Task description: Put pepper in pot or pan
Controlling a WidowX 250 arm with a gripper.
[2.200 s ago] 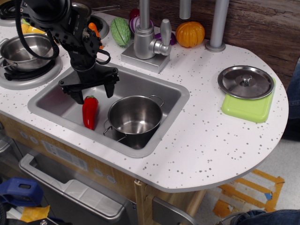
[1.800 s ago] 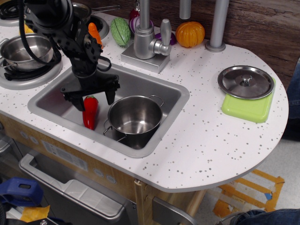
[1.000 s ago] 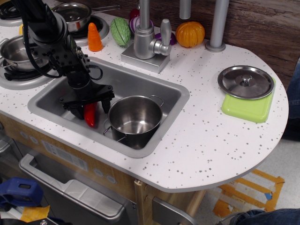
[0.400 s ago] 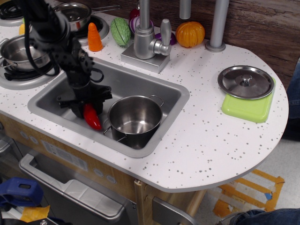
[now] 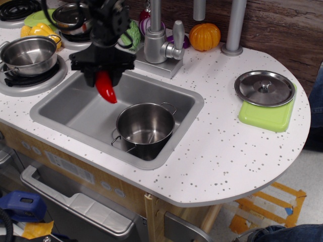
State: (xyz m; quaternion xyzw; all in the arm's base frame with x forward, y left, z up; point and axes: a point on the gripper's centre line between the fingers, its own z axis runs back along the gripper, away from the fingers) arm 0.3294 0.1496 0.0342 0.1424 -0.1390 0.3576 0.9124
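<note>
My gripper (image 5: pixel 103 75) is shut on the glossy red pepper (image 5: pixel 106 88) and holds it in the air above the sink, its tapered tip pointing down and to the right. The shiny round steel pot (image 5: pixel 145 128) with two wire loop handles stands upright and empty in the right part of the sink (image 5: pixel 65 108). The pepper hangs above and to the left of the pot, apart from it.
A second steel pot (image 5: pixel 28 54) sits on the left burner. A faucet (image 5: pixel 160 40), a green vegetable (image 5: pixel 132 34), an orange pumpkin (image 5: pixel 204 36) and a grey pole (image 5: pixel 234 27) stand behind the sink. A steel lid (image 5: pixel 264 88) lies on a green board (image 5: pixel 267 117) at right.
The gripper went down onto the pepper lying in the sink, shut on it, and has lifted it up and a little right, clear of the sink floor. The pot has not moved.
</note>
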